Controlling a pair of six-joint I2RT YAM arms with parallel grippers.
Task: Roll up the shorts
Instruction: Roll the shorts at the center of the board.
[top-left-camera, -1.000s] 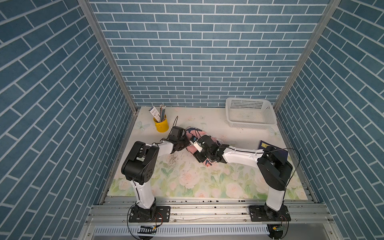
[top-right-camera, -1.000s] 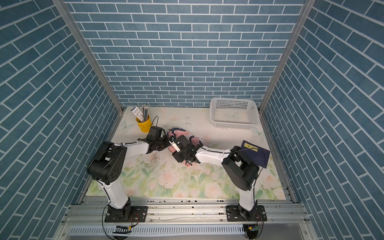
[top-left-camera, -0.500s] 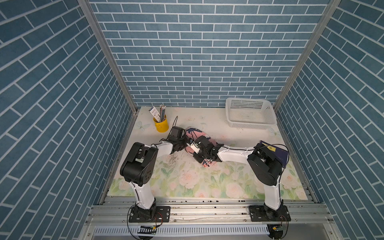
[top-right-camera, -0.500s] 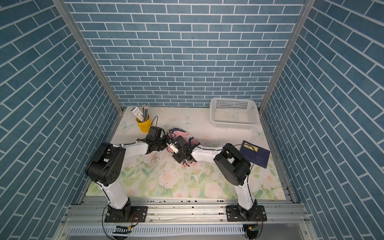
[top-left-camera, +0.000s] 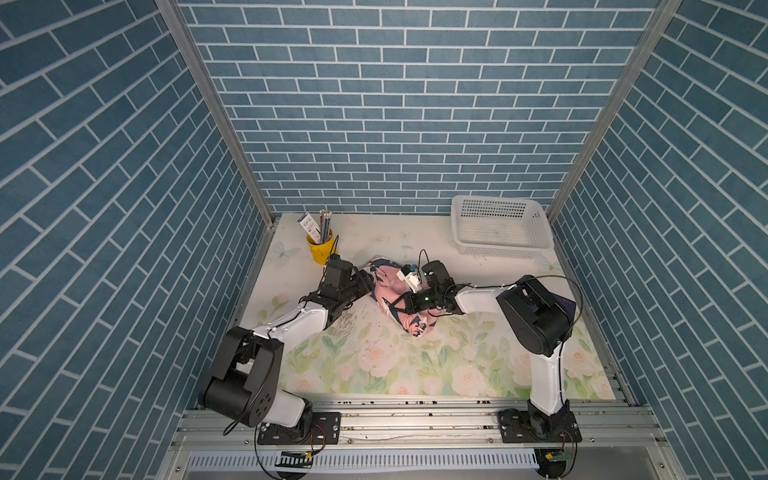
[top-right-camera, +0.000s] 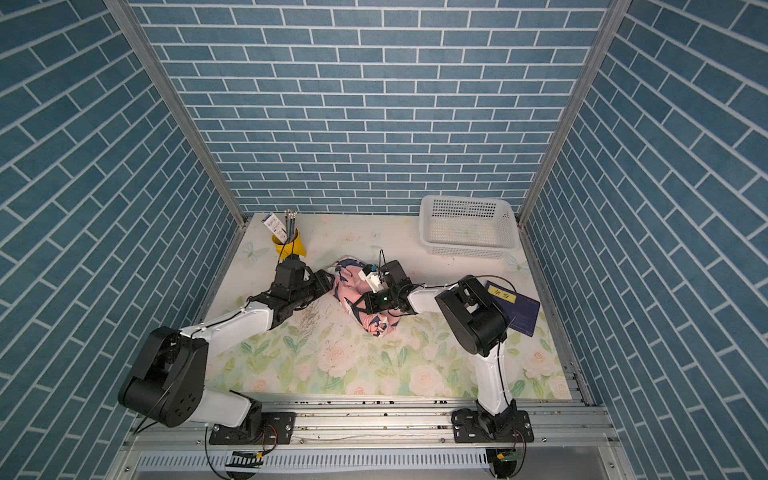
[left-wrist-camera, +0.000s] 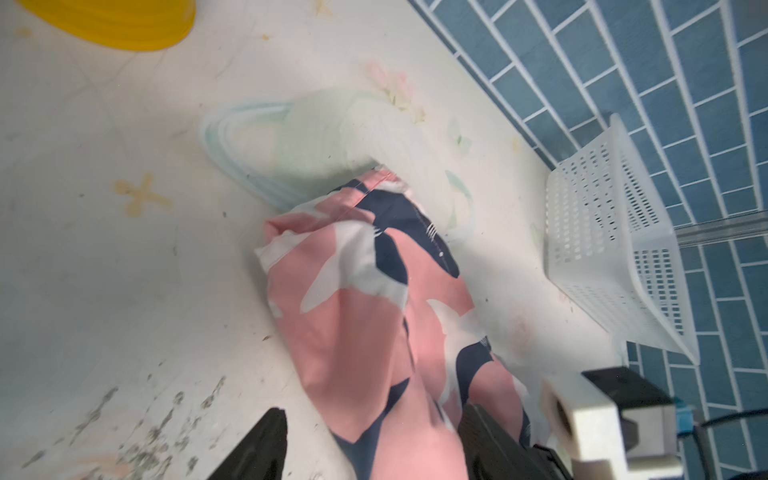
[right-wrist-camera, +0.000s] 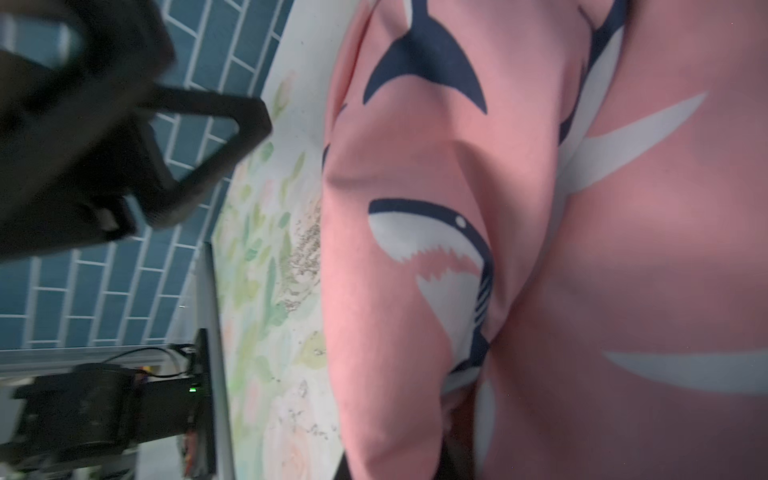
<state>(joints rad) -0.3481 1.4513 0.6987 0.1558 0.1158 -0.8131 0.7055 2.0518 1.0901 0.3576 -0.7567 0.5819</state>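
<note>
Worktop, floral cover.

- The shorts lie bunched in a loose, lumpy roll between the two tools. One end trails out past the right tool toward the arm bases.
- Left tool: jaws wide, one finger well clear of the cloth. The roll runs out ahead between the fingers, so it straddles the roll without gripping it. Probably letting go to take a fresh bite.
- Right tool: sits on top of the roll, jaws mostly buried. In the right wrist view the folds converge into it, so I read a narrow pinch on the shorts, likely pinning the roll so it cannot spring open.
- Yellow cup is just behind the left tool; mind it when reaching.
- Roll is not tight yet.
</note>
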